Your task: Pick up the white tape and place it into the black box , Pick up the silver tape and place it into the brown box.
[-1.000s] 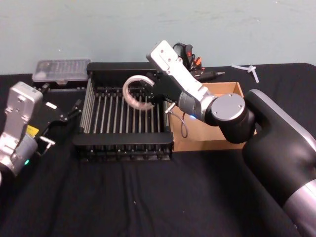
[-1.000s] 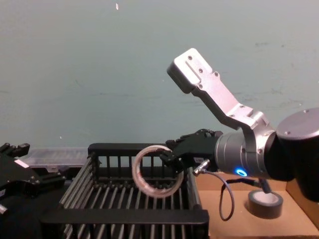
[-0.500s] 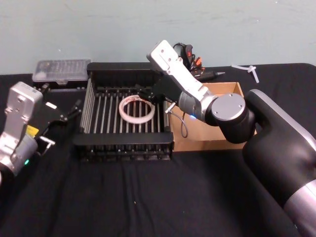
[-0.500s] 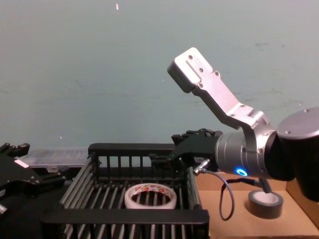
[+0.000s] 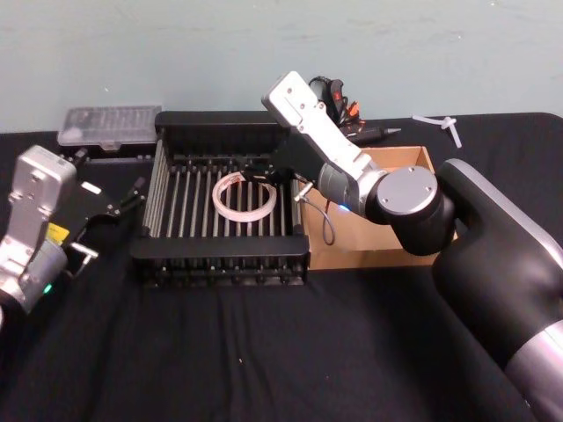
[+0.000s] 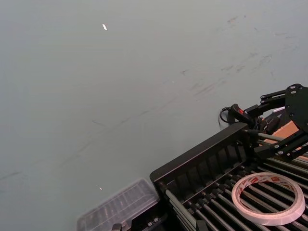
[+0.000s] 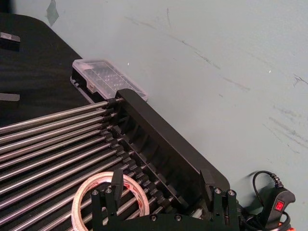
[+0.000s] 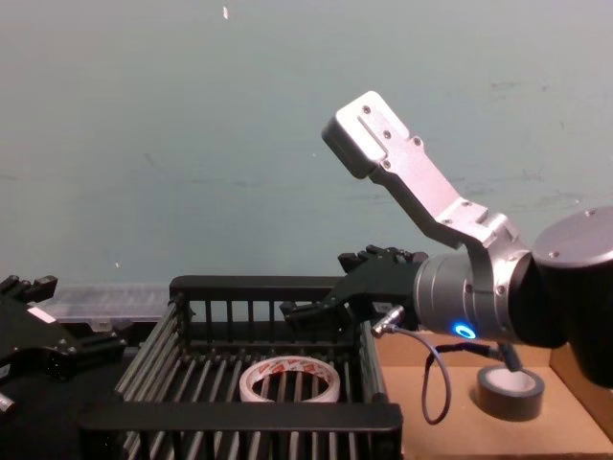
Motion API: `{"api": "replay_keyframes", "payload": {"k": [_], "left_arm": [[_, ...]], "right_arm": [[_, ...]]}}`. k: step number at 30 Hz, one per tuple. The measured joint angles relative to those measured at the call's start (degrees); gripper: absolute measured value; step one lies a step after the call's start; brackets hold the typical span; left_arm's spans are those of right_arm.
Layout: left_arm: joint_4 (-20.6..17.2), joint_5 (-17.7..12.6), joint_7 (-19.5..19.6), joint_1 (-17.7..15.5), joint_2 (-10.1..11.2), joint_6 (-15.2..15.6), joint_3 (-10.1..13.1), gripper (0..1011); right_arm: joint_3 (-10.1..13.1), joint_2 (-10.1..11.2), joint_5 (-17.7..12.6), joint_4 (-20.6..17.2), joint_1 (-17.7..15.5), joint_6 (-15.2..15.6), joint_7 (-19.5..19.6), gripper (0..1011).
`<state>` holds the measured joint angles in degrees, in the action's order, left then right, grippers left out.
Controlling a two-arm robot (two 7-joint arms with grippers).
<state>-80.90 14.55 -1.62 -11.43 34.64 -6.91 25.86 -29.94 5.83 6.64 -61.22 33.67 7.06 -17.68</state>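
Now the wide flat roll of white tape with red printed marks lies flat on the barred floor of the black slatted plastic crate, toward its right half. The right gripper hangs just above the crate's far right part, near the roll but apart from it, its fingers spread and pinching nothing. The left gripper sits parked above the black table just left of the crate; whether its fingers are spread cannot be told.

Judging from this, both placements look done. The small thick roll of dull grey-silver tape stands on the floor of the shallow brown cardboard tray, to the right of the crate, so little may remain beyond lifting the arm clear.

If that grey roll needs handling, it should be light and stiff, with a fairly grippy outer band and a pale inner core. A sound hold would pinch 1 wall of the ring, 1 finger inside the core and 1 outside, since the roll lies on its flat face.
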Motion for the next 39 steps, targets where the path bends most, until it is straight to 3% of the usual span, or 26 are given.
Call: {"api": "replay_keyframes", "payload": {"k": [5,12,21,29,39], "left_arm": [[0.0,0.0,0.0,0.0,0.0,0.0,0.0,1001],[0.0,0.0,0.0,0.0,0.0,0.0,0.0,1001],[0.0,0.0,0.0,0.0,0.0,0.0,0.0,1001],[0.0,0.0,0.0,0.0,0.0,0.0,0.0,1001],[0.0,0.0,0.0,0.0,0.0,0.0,0.0,1001]], "right_arm": [[0.2,0.1,0.0,-0.5,-0.2,0.0,-0.1,1002],[2.1,2.5,0.1,-6.9,-4.2,1.6,0.0,1002],[6.7,6.9,1.2,-18.6,-12.6,3.6,3.4,1002],[10.8,10.0,3.4,-26.0,-21.0,3.7,8.1,1002],[13.7,10.8,5.6,-28.3,-26.6,3.4,11.3,1002]]}}
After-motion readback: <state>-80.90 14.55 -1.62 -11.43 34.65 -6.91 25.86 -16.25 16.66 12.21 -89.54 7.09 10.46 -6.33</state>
